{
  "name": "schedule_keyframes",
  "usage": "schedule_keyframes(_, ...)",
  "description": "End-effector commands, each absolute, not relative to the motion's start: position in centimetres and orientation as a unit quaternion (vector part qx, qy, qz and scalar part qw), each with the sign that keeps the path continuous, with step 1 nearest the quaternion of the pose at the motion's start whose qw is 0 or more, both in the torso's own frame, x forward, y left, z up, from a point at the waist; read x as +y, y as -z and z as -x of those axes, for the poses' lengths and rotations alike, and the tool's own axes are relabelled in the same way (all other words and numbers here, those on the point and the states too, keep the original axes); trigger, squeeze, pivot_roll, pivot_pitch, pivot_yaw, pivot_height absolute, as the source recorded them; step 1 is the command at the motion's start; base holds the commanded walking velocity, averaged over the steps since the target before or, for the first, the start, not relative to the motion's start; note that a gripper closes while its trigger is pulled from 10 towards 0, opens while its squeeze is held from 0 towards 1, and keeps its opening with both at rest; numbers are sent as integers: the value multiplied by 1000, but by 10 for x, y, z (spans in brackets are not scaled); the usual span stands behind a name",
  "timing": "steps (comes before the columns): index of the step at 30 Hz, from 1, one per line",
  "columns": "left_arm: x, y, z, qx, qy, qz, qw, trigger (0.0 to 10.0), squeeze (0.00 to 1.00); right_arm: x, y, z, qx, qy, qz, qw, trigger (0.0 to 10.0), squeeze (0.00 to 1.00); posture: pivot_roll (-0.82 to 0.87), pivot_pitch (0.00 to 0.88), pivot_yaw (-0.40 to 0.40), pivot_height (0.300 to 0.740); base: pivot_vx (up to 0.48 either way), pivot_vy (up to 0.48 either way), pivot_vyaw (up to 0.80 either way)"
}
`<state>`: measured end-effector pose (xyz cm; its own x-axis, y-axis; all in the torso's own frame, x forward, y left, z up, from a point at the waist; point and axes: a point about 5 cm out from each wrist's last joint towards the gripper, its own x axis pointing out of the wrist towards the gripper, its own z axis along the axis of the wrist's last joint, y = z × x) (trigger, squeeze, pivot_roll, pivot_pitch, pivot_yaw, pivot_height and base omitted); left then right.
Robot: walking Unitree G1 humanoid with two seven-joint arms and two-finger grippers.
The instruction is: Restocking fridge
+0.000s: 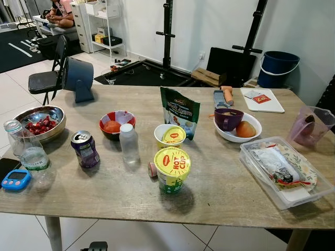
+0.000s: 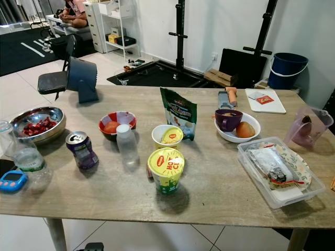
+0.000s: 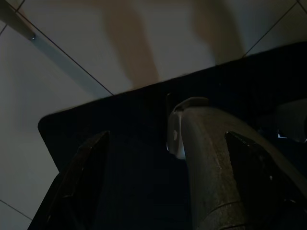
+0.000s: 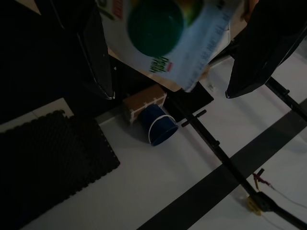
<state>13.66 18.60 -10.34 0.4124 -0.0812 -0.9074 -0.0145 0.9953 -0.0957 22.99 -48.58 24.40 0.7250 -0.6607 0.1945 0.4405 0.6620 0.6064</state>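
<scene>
My right gripper (image 4: 170,93) is shut on a white carton (image 4: 158,28) with a green round cap; its two black fingers (image 4: 96,52) press the carton's sides above a white floor. A wooden table (image 1: 220,198) carries the groceries: a yellow-lidded hot cup (image 1: 171,167), a smaller cup (image 1: 170,136), a green pouch (image 1: 179,111), a purple can (image 1: 85,149) and a small plastic bottle (image 1: 129,142). A red bowl (image 1: 116,124) holds a tomato. My left gripper (image 3: 168,139) is open in a dark view, hanging over floor tiles.
A steel bowl of red fruit (image 1: 41,121), a water bottle (image 1: 35,162) and a blue timer (image 1: 15,179) lie at the left. A white bowl (image 1: 238,125), a clear lidded box (image 1: 282,170) and a pink jug (image 1: 311,125) stand right. A person (image 1: 60,13) sits far back.
</scene>
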Motion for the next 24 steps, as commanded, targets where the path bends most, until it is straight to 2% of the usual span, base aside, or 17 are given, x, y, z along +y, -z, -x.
schedule_keyframes(1,186,104,-134,548,22,43,835,10000,0,-489,-241,-225,-207,317,-283,881,10000,0,-39,0,-20,740,0,0,0)
schedule_keyframes(7,185,104,-134,548,24,44,835,10000,0,-491,-251,-222,-256,304,-285,872,10000,0,-37,0,-18,740,0,0,0)
schedule_keyframes(24,184,104,-134,549,42,37,834,10000,0,-483,-244,-232,-241,277,-299,881,10000,0,-37,0,-19,740,0,0,-775)
